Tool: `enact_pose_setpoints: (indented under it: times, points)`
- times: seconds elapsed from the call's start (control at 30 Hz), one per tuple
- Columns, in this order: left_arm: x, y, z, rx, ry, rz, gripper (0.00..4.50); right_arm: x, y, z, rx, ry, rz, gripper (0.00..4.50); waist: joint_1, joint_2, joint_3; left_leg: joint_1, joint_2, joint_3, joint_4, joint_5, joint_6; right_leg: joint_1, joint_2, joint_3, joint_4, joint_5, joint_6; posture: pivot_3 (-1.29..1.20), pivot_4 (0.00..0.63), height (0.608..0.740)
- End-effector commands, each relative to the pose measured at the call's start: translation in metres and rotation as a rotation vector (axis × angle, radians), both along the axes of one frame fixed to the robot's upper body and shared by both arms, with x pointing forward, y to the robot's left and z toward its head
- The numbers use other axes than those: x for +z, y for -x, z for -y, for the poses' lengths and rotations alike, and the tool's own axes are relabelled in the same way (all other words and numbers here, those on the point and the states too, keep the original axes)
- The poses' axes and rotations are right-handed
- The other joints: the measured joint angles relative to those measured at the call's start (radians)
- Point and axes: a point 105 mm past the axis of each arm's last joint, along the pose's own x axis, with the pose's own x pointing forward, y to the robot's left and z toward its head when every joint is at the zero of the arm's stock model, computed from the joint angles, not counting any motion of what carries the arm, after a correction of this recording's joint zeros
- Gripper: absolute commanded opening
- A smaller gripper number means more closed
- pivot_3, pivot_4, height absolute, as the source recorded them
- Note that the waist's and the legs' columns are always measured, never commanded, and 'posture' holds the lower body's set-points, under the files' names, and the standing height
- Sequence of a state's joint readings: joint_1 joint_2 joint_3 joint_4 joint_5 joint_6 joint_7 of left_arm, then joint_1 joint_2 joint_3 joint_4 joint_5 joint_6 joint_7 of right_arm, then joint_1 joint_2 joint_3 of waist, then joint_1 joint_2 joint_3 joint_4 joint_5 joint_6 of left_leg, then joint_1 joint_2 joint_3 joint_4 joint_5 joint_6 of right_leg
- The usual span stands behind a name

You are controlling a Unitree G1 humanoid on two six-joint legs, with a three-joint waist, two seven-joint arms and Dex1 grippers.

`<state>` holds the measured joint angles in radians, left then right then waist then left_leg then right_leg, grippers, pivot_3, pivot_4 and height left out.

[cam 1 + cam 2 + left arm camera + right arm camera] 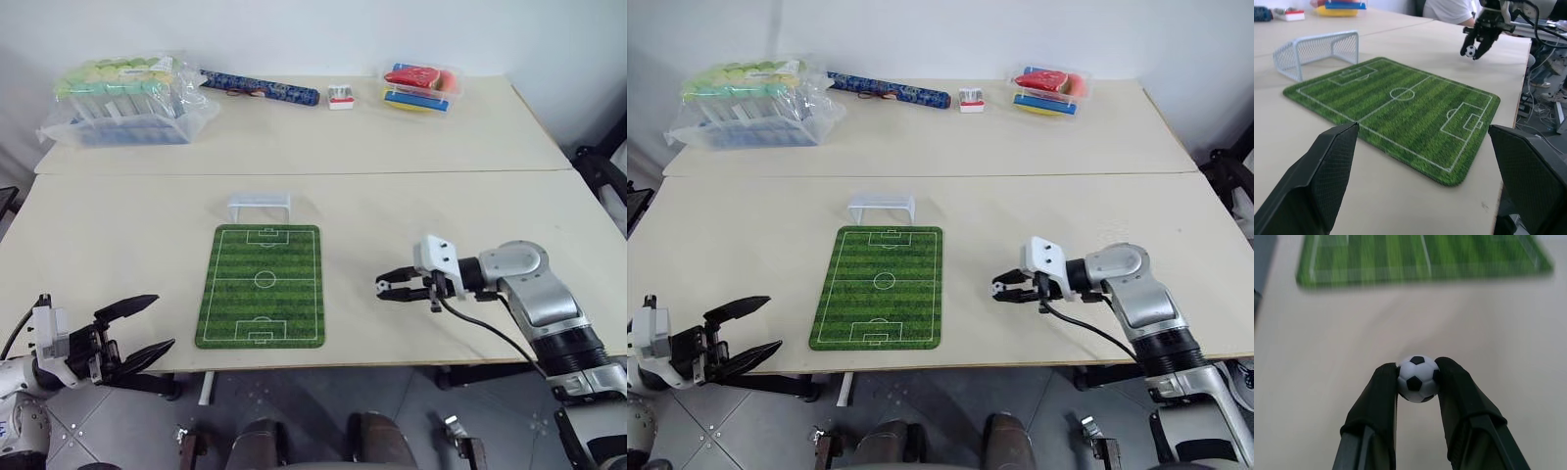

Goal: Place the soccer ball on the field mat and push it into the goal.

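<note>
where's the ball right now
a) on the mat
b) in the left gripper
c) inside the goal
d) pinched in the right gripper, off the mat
d: the ball sits between the right gripper's fingers, over bare table beside the mat; the left gripper is open and empty, and the goal holds nothing.

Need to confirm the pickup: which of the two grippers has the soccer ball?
The right gripper, beside the field mat: its fingers pinch the soccer ball. The left gripper hangs open and empty.
</note>
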<state>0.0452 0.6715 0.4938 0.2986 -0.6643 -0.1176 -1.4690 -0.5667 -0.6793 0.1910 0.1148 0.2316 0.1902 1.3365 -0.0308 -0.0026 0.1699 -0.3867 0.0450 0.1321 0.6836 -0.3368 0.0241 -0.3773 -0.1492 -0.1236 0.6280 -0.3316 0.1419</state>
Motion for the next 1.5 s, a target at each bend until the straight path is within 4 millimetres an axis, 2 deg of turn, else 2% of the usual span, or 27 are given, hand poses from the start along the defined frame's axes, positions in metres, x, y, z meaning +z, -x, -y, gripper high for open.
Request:
enact_pose_setpoints:
  times: [0.03, 0.2, 0.4, 0.67, 1.23, 1.3, 1.33, 1.47, 1.5]
  points:
    - [-0.001, -0.002, -0.006, -0.002, 0.002, 0.019, 4.50, 0.015, 0.011, -0.047, 0.104, -0.049, 0.026, 0.85, -0.001, 0.000, 0.000, 0.000, 0.000, 0.000, 0.000, 0.000, 0.000, 0.000, 0.000, 0.000, 0.000, 0.000, 0.000, 0.00, 0.150, 0.740]
    - [-0.008, -0.002, -0.005, -0.067, -0.041, 0.018, 4.50, 0.006, 0.026, -0.129, 0.213, -0.115, -0.007, 0.85, -0.003, 0.000, 0.000, -0.001, 0.000, 0.000, 0.000, 0.000, -0.001, -0.002, 0.000, -0.002, 0.002, 0.000, 0.000, 0.00, 0.150, 0.740]
    - [-0.009, -0.002, -0.004, -0.058, -0.038, 0.027, 4.50, -0.013, 0.032, -0.169, 0.244, -0.078, 0.008, 0.85, 0.000, -0.002, -0.001, -0.002, -0.006, -0.003, 0.000, 0.000, -0.001, -0.002, -0.001, -0.003, 0.003, 0.000, -0.001, 0.00, 0.150, 0.740]
    - [-0.013, 0.006, -0.003, -0.042, -0.051, 0.019, 4.50, -0.030, 0.034, -0.176, 0.284, -0.028, -0.013, 0.85, -0.018, -0.002, -0.001, -0.002, -0.006, -0.003, 0.000, 0.000, -0.001, -0.002, -0.001, -0.005, 0.003, 0.000, -0.001, 0.00, 0.150, 0.740]
    - [-0.013, 0.002, 0.000, -0.009, -0.039, 0.037, 4.50, -0.037, 0.029, -0.186, 0.308, 0.002, 0.002, 0.85, -0.029, -0.002, -0.001, -0.001, -0.005, -0.004, 0.000, 0.000, -0.001, -0.002, -0.001, -0.006, 0.005, 0.000, -0.001, 0.00, 0.150, 0.740]
    - [-0.013, 0.001, 0.000, -0.006, -0.038, 0.038, 4.50, -0.038, 0.029, -0.186, 0.312, 0.006, 0.005, 1.57, -0.029, -0.002, -0.001, -0.001, -0.004, -0.004, 0.000, 0.000, -0.001, -0.002, -0.001, -0.006, 0.006, 0.000, -0.001, 0.00, 0.150, 0.740]
    - [-0.013, 0.001, 0.000, -0.005, -0.038, 0.038, 4.50, -0.038, 0.028, -0.186, 0.312, 0.007, 0.008, 1.77, -0.029, -0.002, -0.001, -0.001, -0.004, -0.004, 0.000, 0.000, -0.001, -0.002, -0.001, -0.006, 0.006, 0.000, -0.001, 0.00, 0.150, 0.740]
    - [-0.013, -0.001, 0.000, -0.003, -0.039, 0.040, 4.50, -0.035, 0.027, -0.187, 0.307, -0.003, 0.016, 3.04, -0.029, -0.002, -0.001, -0.001, -0.004, -0.004, 0.000, 0.000, -0.001, -0.002, -0.001, -0.006, 0.006, 0.000, -0.001, 0.00, 0.150, 0.740]
    - [-0.013, -0.001, 0.000, -0.002, -0.039, 0.041, 4.50, -0.034, 0.027, -0.187, 0.308, -0.005, 0.018, 3.04, -0.029, -0.002, -0.001, -0.001, -0.003, -0.005, 0.000, -0.001, -0.001, -0.002, -0.001, -0.006, 0.006, 0.000, -0.001, 0.00, 0.150, 0.740]
